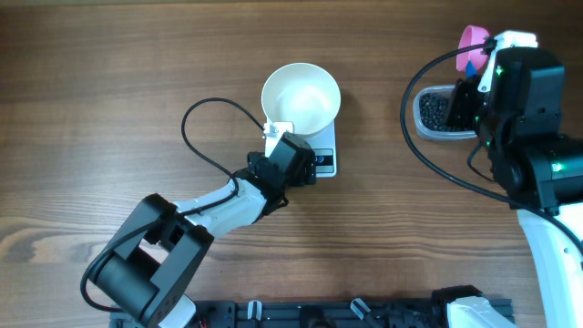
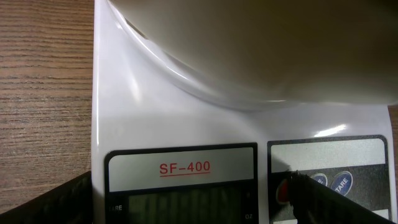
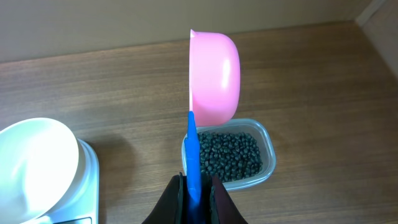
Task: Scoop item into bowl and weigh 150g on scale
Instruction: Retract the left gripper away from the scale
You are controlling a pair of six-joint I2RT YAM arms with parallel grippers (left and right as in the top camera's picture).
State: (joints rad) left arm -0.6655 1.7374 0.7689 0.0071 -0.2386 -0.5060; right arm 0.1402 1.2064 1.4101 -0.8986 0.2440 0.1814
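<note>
**Desk:** What's on your left side?

**Me:** My left gripper (image 1: 302,164) hangs low over the front edge of the scale (image 1: 326,146). Its jaws are spread wide and nothing is between them. In my left wrist view one finger (image 2: 56,199) sits in the bottom left corner. The other sits bottom right, beside the round buttons (image 2: 341,183). The display (image 2: 180,202) under the "SF-400" label is too dim for me to read.

**Desk:** And the bowl?

**Me:** The white bowl (image 1: 301,98) stands on the scale and covers its rear part, near the middle of the wooden table (image 1: 91,91). Its inside shows plain glossy white.

**Desk:** Further right?

**Me:** The black beans (image 1: 435,111) lie in a clear tub (image 3: 267,146), well apart from the scale, toward the right edge of the table.

**Desk:** Right arm?

**Me:** My right gripper (image 3: 194,186) is clamped tight on the blue handle of the pink scoop (image 3: 214,78). I'm holding the scoop up above the tub, apart from the beans. It is turned on edge, with its open face toward the bowl side. I can't tell whether anything sits inside it.
</note>
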